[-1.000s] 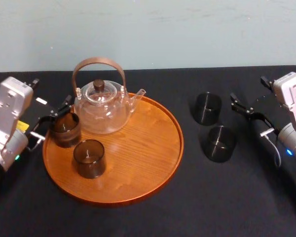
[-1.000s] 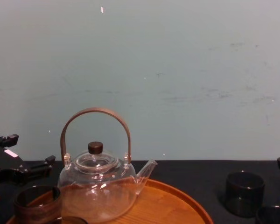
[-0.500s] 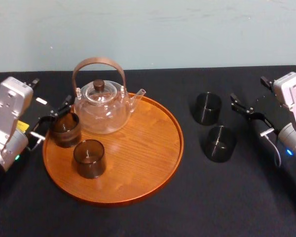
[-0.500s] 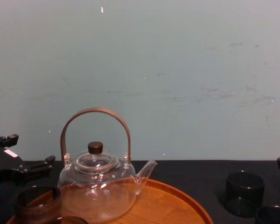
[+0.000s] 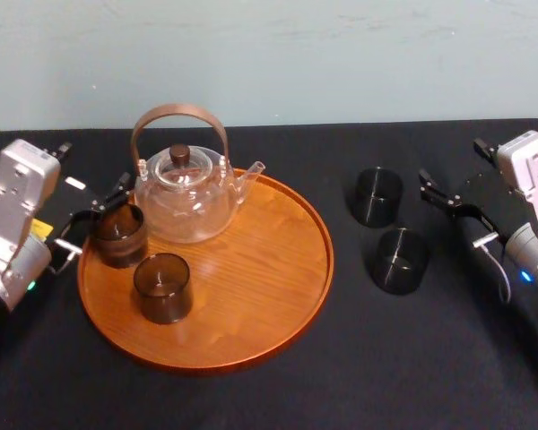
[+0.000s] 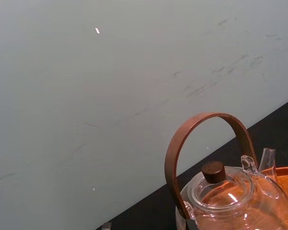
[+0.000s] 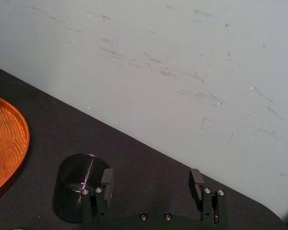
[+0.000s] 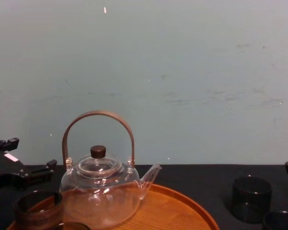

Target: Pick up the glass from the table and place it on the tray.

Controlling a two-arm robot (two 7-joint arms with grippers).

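Two dark glasses stand on the black table right of the tray, one farther back (image 5: 377, 195) and one nearer (image 5: 400, 260). My right gripper (image 5: 457, 215) hovers just right of them, open and holding nothing. In the right wrist view its fingers (image 7: 107, 180) stand wide apart, with the far glass (image 7: 78, 191) just outside one of them. The round orange-brown tray (image 5: 278, 296) carries a glass teapot (image 5: 181, 193) and two more dark glasses (image 5: 118, 235) (image 5: 162, 287). My left gripper (image 5: 94, 217) sits at the tray's left rim, open, its fingertips beside the left glass.
The teapot's tall brown handle (image 8: 98, 116) rises over the tray's back left. A pale wall (image 8: 182, 72) closes off the table's far edge. Bare black cloth (image 5: 412, 358) lies in front of the tray and of the two table glasses.
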